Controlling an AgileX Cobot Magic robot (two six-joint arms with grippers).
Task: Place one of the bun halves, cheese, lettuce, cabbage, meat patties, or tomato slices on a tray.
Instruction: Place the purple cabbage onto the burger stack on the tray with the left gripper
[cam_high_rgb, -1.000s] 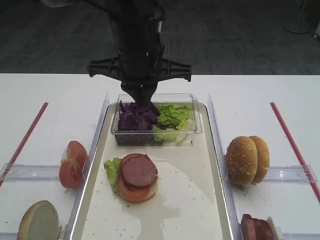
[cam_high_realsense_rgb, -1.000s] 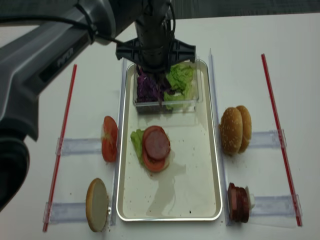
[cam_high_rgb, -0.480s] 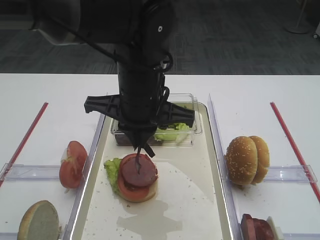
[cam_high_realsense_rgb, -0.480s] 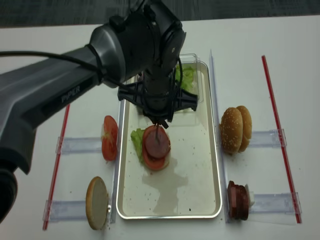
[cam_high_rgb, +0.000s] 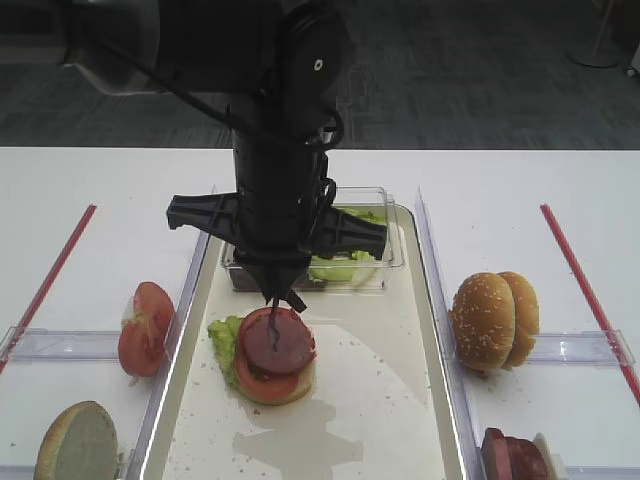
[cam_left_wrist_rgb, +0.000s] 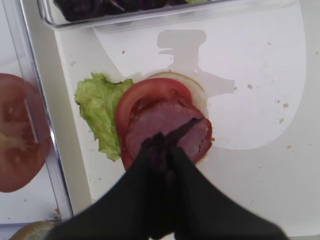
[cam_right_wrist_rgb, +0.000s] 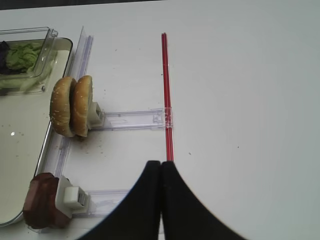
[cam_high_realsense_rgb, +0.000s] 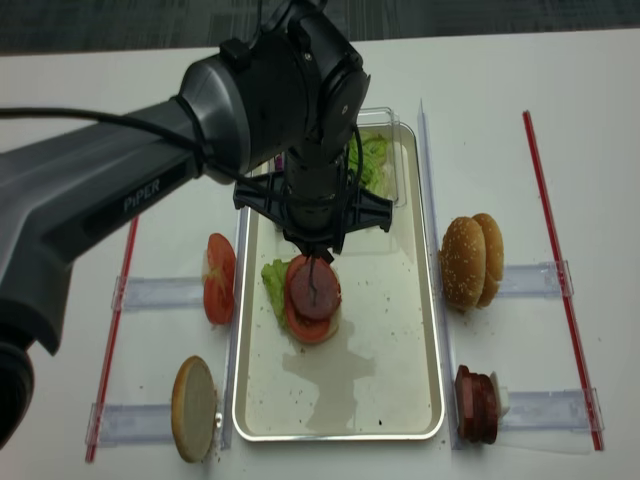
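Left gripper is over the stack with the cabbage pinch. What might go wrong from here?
1. The left gripper holds only a few thin dark purple cabbage strips; they may cling to the fingers on release.
2. The strips hang over the round pinkish meat slice on the tomato-and-lettuce stack, so they may slide off onto the large silver-rimmed tray.

Clear box: left half hidden behind the arm. Bun half at 7 o'clock: cut by bottom edge. Meat patties at 5 o'clock: likewise cut (stack count unreadable). Cabbage strands: partly hidden between closed fingertips.
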